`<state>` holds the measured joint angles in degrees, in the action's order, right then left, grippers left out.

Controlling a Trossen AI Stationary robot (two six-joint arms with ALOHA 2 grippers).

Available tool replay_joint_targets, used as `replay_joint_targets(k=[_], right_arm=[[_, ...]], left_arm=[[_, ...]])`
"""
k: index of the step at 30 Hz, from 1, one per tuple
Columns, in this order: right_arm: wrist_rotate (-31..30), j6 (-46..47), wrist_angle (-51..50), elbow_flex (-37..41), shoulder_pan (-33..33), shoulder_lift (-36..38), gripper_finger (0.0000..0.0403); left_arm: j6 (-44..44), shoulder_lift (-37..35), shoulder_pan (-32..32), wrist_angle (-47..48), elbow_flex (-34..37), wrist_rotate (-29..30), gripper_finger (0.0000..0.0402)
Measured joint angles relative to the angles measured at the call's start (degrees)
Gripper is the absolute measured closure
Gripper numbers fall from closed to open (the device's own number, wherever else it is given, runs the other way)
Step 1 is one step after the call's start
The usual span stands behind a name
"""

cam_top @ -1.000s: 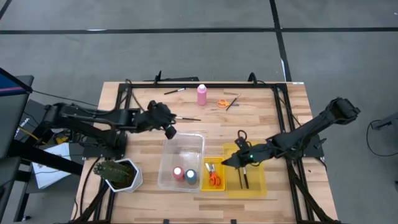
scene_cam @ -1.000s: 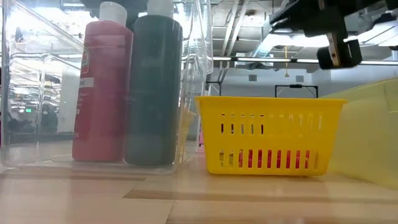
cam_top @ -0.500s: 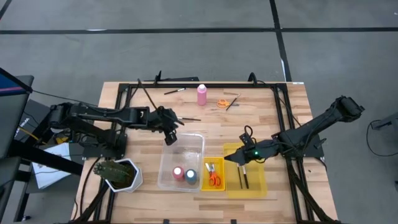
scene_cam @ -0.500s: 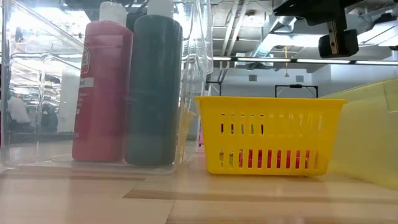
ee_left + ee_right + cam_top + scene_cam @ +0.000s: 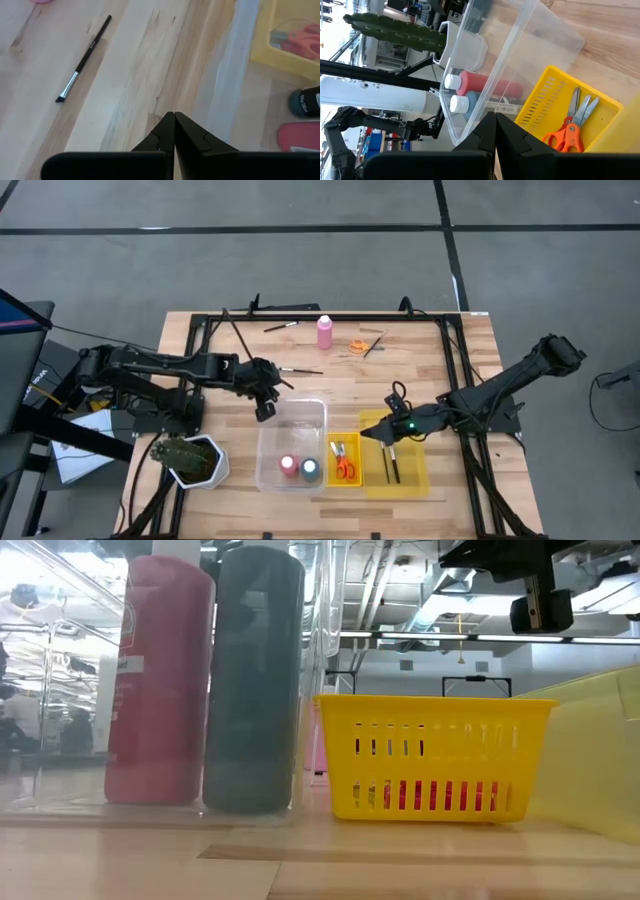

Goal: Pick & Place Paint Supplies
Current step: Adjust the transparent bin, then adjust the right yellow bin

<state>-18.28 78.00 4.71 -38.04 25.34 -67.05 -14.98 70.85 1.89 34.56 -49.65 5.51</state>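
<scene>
A: Compared with 1 second ago, the clear bin [image 5: 292,442] sits lower in the high view, nearer the front edge of the tabletop [image 5: 200,340], and the left hand [image 5: 266,408] now stands at its far left corner.

B: How are the hands?

A: Both have their fingers pressed together and hold nothing. The right hand [image 5: 368,434] hangs over the far end of the large yellow bin [image 5: 408,476].

B: Where are the supplies?

A: The red bottle [image 5: 288,467] and the dark blue bottle [image 5: 309,469] stand side by side in the clear bin. Orange scissors [image 5: 345,467] lie in the small yellow basket [image 5: 341,480]. 2 brushes lie in the large yellow bin. The pink bottle [image 5: 324,331], 3 loose brushes [image 5: 281,326] and a small orange thing [image 5: 357,346] remain at the back of the tabletop.
</scene>
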Motion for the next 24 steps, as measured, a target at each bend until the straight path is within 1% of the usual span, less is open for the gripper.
replay_joint_targets(k=[7, 9, 13, 16, 18, 21, 24], right_arm=[[-1.16, 0.57, -0.11, 0.00, 0.00, 0.00, 0.0403], [-1.27, 0.66, -0.10, 0.00, -0.15, 0.00, 0.0403], [-1.27, 2.04, -1.31, -0.02, -0.35, 0.10, 0.0403], [-1.29, 4.91, -6.00, -0.04, -0.21, 1.89, 0.0403], [-1.29, 6.94, -10.96, -0.02, 0.37, 3.53, 0.0403], [-0.68, 8.88, -18.35, -0.02, 2.26, 7.31, 0.0403], [2.81, 12.62, -26.38, -0.02, 5.41, 11.23, 0.0403]], left_arm=[[0.02, 0.00, -0.02, 0.34, 0.00, -2.07, 0.0401], [-0.04, -0.02, -0.04, 0.73, 0.02, -0.62, 0.0401], [-0.03, -2.43, 0.03, 1.15, 0.04, 5.63, 0.0401], [-0.27, -6.14, 0.11, 1.72, 0.04, 11.04, 0.0401], [-0.49, -9.28, 0.11, 1.88, 0.04, 13.53, 0.0401], [-1.67, -13.87, 0.11, 1.58, 0.04, 15.74, 0.0401], [-1.97, -17.82, 0.11, 1.47, 0.04, 16.25, 0.0401]])
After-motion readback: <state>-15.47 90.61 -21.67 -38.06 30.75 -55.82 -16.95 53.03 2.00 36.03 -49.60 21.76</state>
